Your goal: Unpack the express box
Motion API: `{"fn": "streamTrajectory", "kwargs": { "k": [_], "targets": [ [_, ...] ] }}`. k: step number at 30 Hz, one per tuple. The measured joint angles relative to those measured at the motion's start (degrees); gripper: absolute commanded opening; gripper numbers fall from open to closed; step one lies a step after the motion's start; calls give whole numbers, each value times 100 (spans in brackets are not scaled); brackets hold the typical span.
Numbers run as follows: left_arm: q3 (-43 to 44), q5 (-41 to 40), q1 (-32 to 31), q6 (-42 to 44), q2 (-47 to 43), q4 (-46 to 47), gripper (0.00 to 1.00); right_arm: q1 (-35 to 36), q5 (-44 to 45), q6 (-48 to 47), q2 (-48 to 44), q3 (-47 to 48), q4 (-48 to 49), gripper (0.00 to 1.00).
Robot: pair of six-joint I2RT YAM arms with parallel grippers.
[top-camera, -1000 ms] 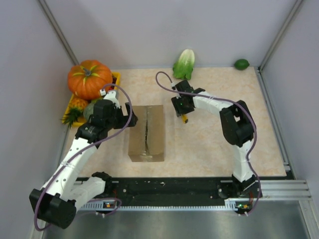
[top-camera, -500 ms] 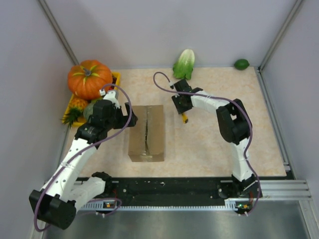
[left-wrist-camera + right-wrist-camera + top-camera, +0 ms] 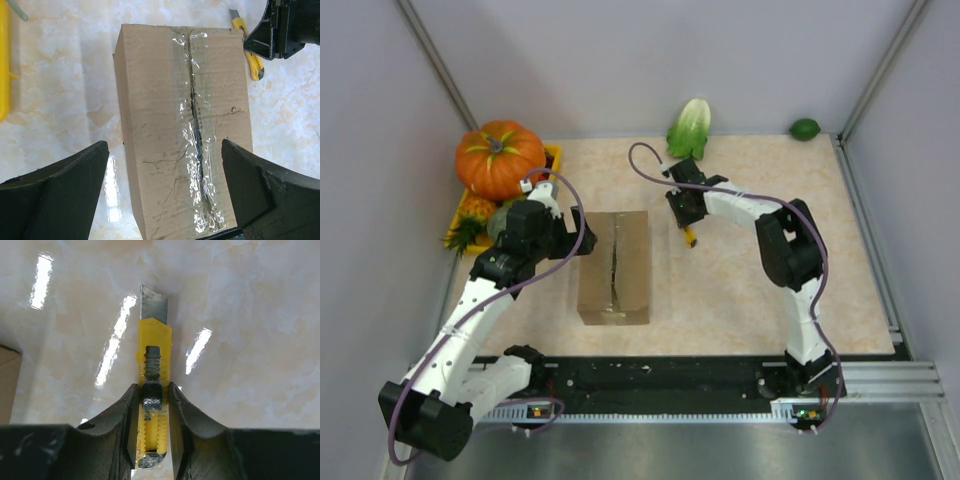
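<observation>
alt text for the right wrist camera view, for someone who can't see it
The right gripper has both black fingers closed against the sides of a yellow utility knife, whose short blade is out and points away from the camera. The knife lies on a glossy, pale marbled table, and a corner of the express box shows at the left edge.

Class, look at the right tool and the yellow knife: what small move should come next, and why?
Probably lift the knife clear of the table: the right tool has its fingers against both sides of the handle, blade exposed, and the express box lies closed.
</observation>
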Motion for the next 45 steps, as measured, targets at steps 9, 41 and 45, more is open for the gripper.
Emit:
{"fn": "streamTrajectory", "kwargs": {
  "k": [9,41,45],
  "targets": [
    [0,50,0,-13,0,0,98,0,-103,264,-846,0,-151,23],
    [-155,2046,201,-1923,446,2273,81,1510,-2271,1580,-2487,-197,378,11],
    [-216,2122,284,-2159,518,2319,76,1572,-2299,1580,-2490,-197,426,11]
  ]
}}
